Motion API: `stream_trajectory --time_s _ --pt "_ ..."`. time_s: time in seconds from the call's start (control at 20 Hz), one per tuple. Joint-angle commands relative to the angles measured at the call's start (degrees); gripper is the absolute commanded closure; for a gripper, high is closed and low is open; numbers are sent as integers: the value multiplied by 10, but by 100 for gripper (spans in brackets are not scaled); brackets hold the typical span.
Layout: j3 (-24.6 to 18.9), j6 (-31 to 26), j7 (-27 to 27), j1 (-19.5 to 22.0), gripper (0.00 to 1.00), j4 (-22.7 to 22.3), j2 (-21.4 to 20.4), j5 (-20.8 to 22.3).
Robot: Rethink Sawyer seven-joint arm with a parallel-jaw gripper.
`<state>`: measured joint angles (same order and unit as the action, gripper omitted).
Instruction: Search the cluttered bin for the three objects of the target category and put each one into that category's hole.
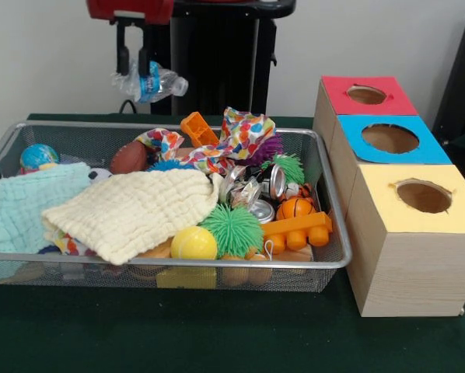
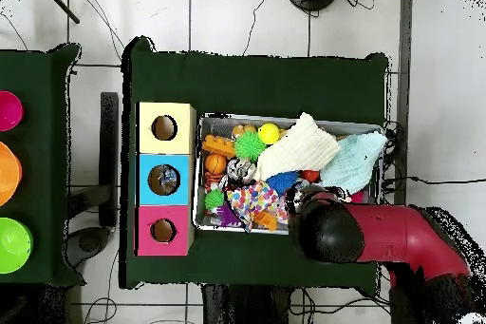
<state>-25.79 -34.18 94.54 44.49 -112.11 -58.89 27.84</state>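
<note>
My gripper [image 1: 133, 68] hangs above the far side of the wire mesh bin [image 1: 217, 263] and is shut on a wad of wrinkly clear plastic with blue print [image 1: 153, 81], which it holds well above the clutter. In the bin, another crinkly clear wad [image 1: 246, 191] lies among shiny round tins [image 1: 277, 183] right of centre. The blue-faced box [image 1: 431, 149] with its large round hole [image 1: 389, 138] stands right of the bin, between the red and yellow boxes. In the overhead view the arm's black head [image 2: 327, 230] hides the gripper; something shows inside the blue box's hole [image 2: 163, 181].
The bin holds a cream cloth [image 1: 135, 210], a mint cloth [image 1: 19, 206], spiky green balls [image 1: 231, 229], a yellow ball [image 1: 193, 244], orange blocks [image 1: 298, 229] and a spotted cloth [image 1: 244, 134]. The red-faced box [image 1: 337, 97] and the yellow-faced box [image 1: 380, 203] flank the blue one.
</note>
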Motion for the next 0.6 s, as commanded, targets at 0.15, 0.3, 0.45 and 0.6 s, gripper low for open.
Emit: stream_trajectory --time_s 0.15,0.3,0.45,0.6 --pt "13 -48 40 -50 100 -37 -25 -22" --pt "23 -47 53 -67 100 -36 -26 -23" --pt "35 -40 69 -85 100 -43 -31 -25" --pt "49 -30 89 -106 100 -49 -29 -27"
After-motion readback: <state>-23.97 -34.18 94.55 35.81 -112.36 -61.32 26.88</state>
